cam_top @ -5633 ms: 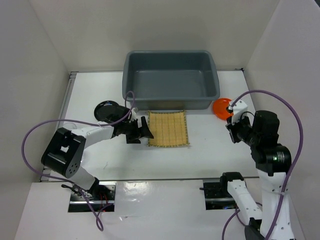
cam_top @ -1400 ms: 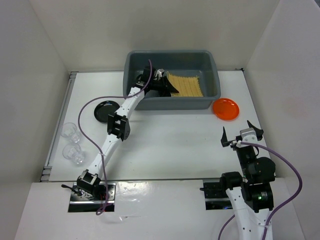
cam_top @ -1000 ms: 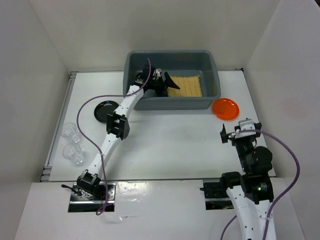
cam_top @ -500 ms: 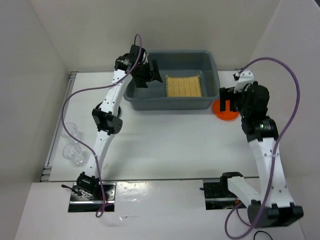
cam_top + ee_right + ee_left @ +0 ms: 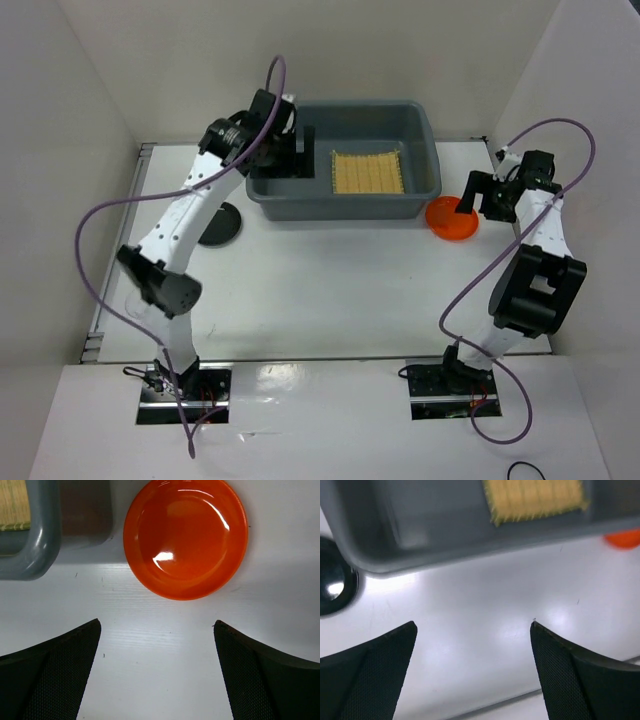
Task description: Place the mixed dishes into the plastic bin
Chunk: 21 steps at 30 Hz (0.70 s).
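The grey plastic bin [image 5: 425, 135] stands at the back of the table with the tan woven mat [image 5: 368, 172] lying flat inside it. My left gripper [image 5: 299, 154] hovers open and empty over the bin's left end; in its wrist view the left gripper [image 5: 472, 625] looks down on bare table in front of the bin [image 5: 470, 545], with the mat [image 5: 535, 497] above. The black plate [image 5: 224, 224] sits left of the bin, partly behind my left arm. The orange plate [image 5: 452, 219] lies right of the bin. My right gripper [image 5: 156, 624] is open just short of the orange plate [image 5: 186, 537].
White walls close in the table on three sides. The black plate [image 5: 332, 582] shows at the left edge of the left wrist view. The bin's right corner [image 5: 30, 545] lies close to the orange plate, with a narrow gap between them.
The mat went from the table into the bin and my left gripper let go of it. My left arm has drawn back to the bin's left end. My right gripper has come down to the orange plate.
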Available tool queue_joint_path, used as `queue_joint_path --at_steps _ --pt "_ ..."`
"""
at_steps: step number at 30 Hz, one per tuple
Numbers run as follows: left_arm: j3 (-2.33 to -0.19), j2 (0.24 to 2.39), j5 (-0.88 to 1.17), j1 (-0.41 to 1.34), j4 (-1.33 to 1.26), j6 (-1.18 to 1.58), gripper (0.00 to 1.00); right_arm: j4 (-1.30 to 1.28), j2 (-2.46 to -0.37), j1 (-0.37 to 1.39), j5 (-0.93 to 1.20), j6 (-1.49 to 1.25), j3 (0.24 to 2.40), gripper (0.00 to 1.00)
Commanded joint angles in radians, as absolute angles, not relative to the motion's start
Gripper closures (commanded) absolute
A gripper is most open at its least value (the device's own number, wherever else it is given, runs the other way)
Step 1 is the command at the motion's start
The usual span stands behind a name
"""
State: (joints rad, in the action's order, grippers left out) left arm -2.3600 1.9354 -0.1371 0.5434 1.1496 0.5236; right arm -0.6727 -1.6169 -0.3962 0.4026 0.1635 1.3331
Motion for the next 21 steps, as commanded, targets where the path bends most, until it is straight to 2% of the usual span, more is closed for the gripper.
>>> queue_joint_path --at_steps 1,3,5,7,21 --pt "-1.934 1.671 -0.114 0.526 0.869 0.543 0.00 -0.637 -1.667 -0.411 0.465 0.199 1.356 0.02" --pt "-1.575 1.440 -0.051 0.462 0.667 0.637 0.00 -0.617 -1.683 -0.451 0.494 0.172 1.342 0.02" --pt "-1.430 1.320 0.019 0.424 0.614 0.675 0.00 -0.606 -1.704 -0.469 0.503 0.172 1.342 0.02" --pt "-1.318 1.287 0.058 0.379 0.614 0.675 0.00 -0.606 -1.739 -0.469 0.503 0.193 1.342 0.02" --pt "-1.126 1.031 0.120 0.350 0.670 0.704 0.00 -0.555 -2.014 -0.528 0.563 0.115 1.384 0.02"
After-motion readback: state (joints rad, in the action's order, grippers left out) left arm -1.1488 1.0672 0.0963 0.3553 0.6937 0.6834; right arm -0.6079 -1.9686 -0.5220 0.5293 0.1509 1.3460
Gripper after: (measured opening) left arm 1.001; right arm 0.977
